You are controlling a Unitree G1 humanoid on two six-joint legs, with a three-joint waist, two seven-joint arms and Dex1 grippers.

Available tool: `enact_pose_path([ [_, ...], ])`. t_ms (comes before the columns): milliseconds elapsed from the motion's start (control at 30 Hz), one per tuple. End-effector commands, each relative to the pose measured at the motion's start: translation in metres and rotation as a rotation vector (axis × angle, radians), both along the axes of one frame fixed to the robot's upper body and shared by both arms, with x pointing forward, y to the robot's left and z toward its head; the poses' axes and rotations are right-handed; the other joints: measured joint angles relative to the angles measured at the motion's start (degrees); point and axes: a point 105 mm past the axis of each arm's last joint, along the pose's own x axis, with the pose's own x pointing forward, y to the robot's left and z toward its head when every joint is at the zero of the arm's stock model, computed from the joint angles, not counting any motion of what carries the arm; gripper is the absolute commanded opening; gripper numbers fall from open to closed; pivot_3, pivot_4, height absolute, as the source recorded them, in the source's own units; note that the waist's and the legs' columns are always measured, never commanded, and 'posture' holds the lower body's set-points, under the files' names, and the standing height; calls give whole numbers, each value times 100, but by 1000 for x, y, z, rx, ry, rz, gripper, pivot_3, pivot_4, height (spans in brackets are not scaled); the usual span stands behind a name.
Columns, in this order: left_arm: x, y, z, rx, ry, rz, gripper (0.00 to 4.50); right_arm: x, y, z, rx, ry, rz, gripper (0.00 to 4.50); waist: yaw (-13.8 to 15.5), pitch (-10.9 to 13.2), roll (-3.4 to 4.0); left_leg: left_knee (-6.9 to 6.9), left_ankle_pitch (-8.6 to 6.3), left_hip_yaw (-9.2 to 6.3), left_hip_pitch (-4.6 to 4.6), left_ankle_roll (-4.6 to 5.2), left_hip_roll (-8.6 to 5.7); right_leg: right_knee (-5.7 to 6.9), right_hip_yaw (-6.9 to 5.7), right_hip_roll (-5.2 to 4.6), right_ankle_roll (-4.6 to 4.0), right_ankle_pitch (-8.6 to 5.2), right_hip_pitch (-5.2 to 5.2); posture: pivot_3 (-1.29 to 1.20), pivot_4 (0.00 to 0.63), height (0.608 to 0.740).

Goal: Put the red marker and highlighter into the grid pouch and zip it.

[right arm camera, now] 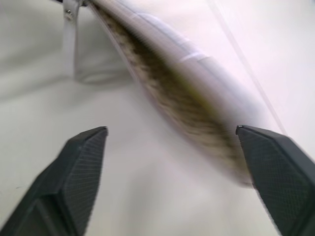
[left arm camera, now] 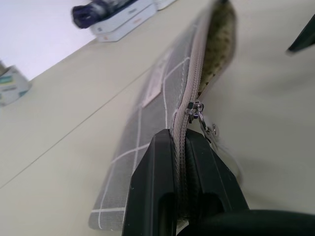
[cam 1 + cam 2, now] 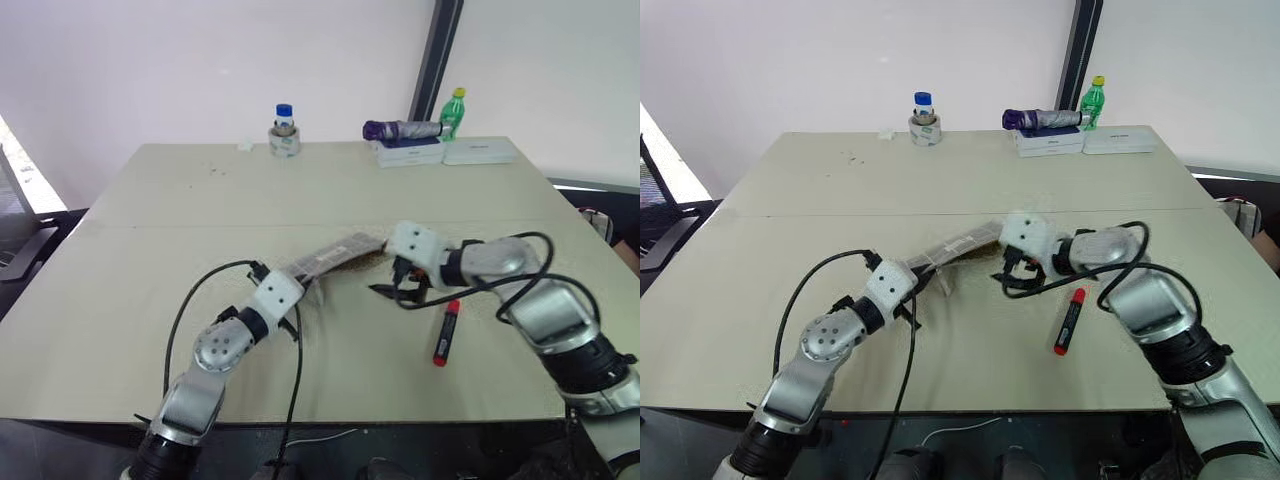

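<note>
The grid pouch [image 3: 335, 254] is held up off the table, tilted, near the middle. My left gripper [image 2: 179, 142] is shut on the zipper edge at one end, just behind the zipper pull [image 2: 197, 110]. The far part of the mouth gapes, showing a dotted lining [image 2: 219, 44]. My right gripper [image 3: 398, 293] hovers open just beside that open end, its fingers [image 1: 74, 182] spread wide with nothing between them. The red marker [image 3: 447, 333] lies on the table a little right of the right gripper. The highlighter is hidden.
At the table's far edge stand a blue-capped jar on a tape roll [image 3: 284, 135], a folded purple umbrella [image 3: 405, 130] on white boxes [image 3: 480, 151], and a green bottle [image 3: 455, 110]. Black cables [image 3: 190, 300] loop off both arms.
</note>
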Motion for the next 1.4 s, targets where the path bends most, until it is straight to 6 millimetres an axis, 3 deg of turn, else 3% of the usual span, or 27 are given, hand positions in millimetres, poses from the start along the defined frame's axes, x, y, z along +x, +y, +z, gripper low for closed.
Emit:
enact_pose_path([
  [33,15,21,14,-51,-31,150,0,-8,-25,14,81,26,-87,4411,19,0,-2,1,0,-1,0,0,0,0,-1,0,0,0,2,0,150,740],
  [167,22,27,14,-37,-49,207,0,-15,-74,-18,74,175,-354,4411,19,0,-4,5,-2,-1,0,3,-1,-1,-3,-1,0,0,7,0,150,740],
  [233,22,25,14,-40,-52,203,0,-24,-89,-30,62,228,-443,4411,14,0,-5,5,-2,-1,0,3,-1,-2,-3,-1,0,0,6,0,150,740],
  [400,19,11,12,-29,-59,146,0,-46,-106,-40,85,321,-576,4411,3,-1,-3,4,-2,2,0,4,1,1,-2,-1,0,0,3,0,150,740],
  [633,19,0,11,-15,-71,80,0,-58,-100,-53,169,406,-656,4411,10,0,-3,8,-10,1,1,18,0,0,-3,-1,2,1,9,0,150,740],
  [967,20,-3,12,-13,-82,58,0,-53,-85,-68,249,461,-729,4411,9,0,-4,8,-8,1,1,14,-2,0,-2,-2,4,2,9,0,150,740],
  [1100,19,-3,13,-17,-87,53,0,-51,-89,-70,171,433,-739,3143,9,0,-4,8,-7,1,1,12,-2,0,-2,-2,4,2,9,0,150,740],
  [1267,17,-3,14,-22,-89,51,0,-47,-90,-68,136,408,-729,501,7,0,-4,8,-7,1,1,12,-2,0,-3,-2,4,2,9,0,150,740],
  [1300,17,-3,14,-24,-90,51,0,-46,-90,-67,128,397,-720,214,6,0,-4,8,-7,1,1,12,-2,0,-3,-2,4,2,9,0,150,740],
  [1400,18,-3,15,-28,-93,50,0,-38,-81,-60,81,309,-642,208,-3,0,-4,8,-7,1,2,12,-2,0,-3,-2,4,2,9,0,150,740],
])
